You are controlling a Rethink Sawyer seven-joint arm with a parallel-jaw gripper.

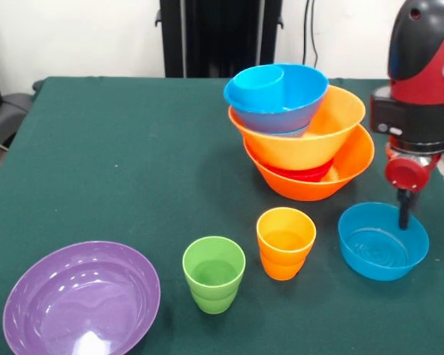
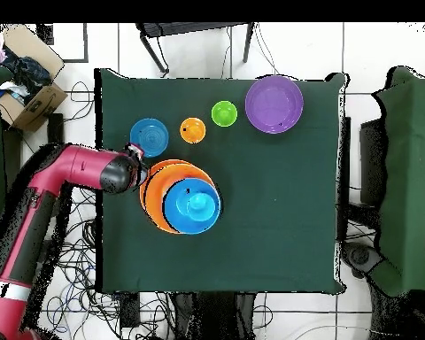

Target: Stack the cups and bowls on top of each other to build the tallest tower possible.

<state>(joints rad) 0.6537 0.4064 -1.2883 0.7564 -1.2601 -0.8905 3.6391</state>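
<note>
The tower stands on the green table: a large orange bowl at the base, a red bowl mostly hidden inside it, a second orange bowl, then a blue bowl holding a blue cup. The gripper hangs at the far rim of a small blue bowl; only a dark tip shows, so I cannot tell whether it is spread. The orange cup, green cup and purple bowl stand apart, the purple bowl cut off below.

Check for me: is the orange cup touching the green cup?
Apart. The front view shows a strip of green table cloth between the orange cup and the green cup; the overhead view shows the same gap.
</note>
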